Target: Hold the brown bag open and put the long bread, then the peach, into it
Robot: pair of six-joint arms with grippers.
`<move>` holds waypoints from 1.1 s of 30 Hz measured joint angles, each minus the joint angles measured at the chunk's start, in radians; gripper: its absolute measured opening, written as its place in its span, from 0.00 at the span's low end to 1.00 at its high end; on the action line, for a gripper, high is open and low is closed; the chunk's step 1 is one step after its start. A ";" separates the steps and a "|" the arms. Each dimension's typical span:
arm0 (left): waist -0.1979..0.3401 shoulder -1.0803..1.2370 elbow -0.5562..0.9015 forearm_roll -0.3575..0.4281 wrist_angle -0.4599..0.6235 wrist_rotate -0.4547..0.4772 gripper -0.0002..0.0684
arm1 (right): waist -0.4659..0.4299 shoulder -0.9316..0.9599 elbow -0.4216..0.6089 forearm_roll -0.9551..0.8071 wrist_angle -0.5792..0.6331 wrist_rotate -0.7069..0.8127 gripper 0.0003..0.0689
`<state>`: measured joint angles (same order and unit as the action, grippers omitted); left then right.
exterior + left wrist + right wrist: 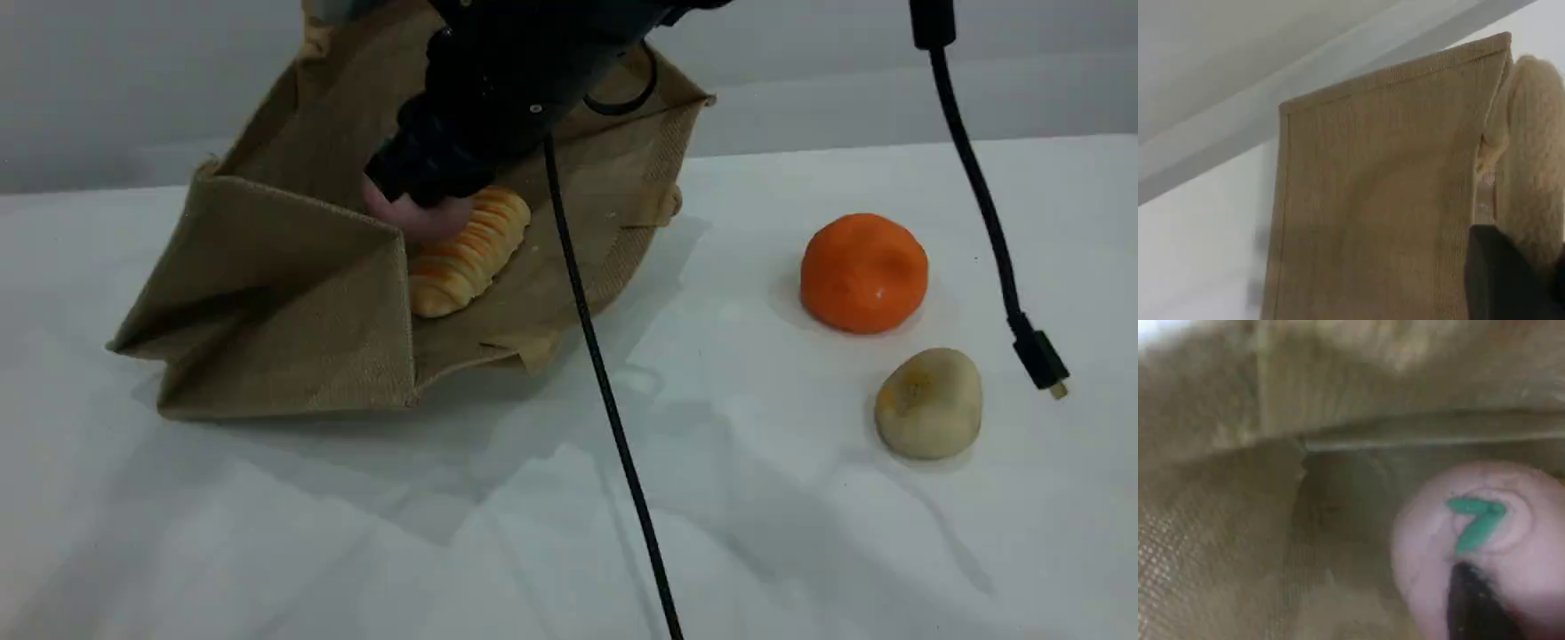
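Observation:
The brown bag [293, 293] lies on its side at the left of the table, its mouth held open towards the right. Inside it lies the long bread [467, 253], striped orange and cream. The pale-pink peach [418, 218] is in the bag beside the bread, held up in the tip of my right gripper [418, 182]. In the right wrist view the peach [1431, 540] fills the lower right, with one dark fingertip [1471, 607] across it. My left gripper [1511, 273] is shut on the bag's padded beige handle [1531, 167], beside the bag's wall [1371, 200].
A bright orange round fruit [862, 271] and a lumpy yellowish-beige item [929, 402] sit on the white table to the right. A black cable [605, 382] hangs from the right arm across the middle. Another cable with a plug [1036, 356] dangles at far right.

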<state>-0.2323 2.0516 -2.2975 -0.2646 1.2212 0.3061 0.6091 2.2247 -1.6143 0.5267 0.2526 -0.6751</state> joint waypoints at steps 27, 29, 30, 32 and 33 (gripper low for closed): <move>0.000 0.000 0.000 -0.001 0.000 0.000 0.12 | -0.283 -0.281 0.001 -0.102 0.354 0.167 0.79; 0.000 0.000 0.000 -0.001 0.000 0.000 0.12 | -0.335 -0.314 0.001 -0.127 0.379 0.196 0.79; 0.000 0.000 0.000 -0.001 0.000 0.000 0.12 | -0.360 -0.328 0.001 -0.142 0.392 0.211 0.79; 0.000 0.000 0.000 -0.001 0.000 0.000 0.12 | -0.403 -0.364 0.001 -0.164 0.413 0.235 0.79; 0.000 0.000 0.000 -0.001 0.000 0.000 0.12 | -0.424 -0.379 0.001 -0.180 0.423 0.245 0.79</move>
<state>-0.2323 2.0516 -2.2975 -0.2656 1.2212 0.3061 0.1853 1.8459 -1.6133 0.3466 0.6757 -0.4305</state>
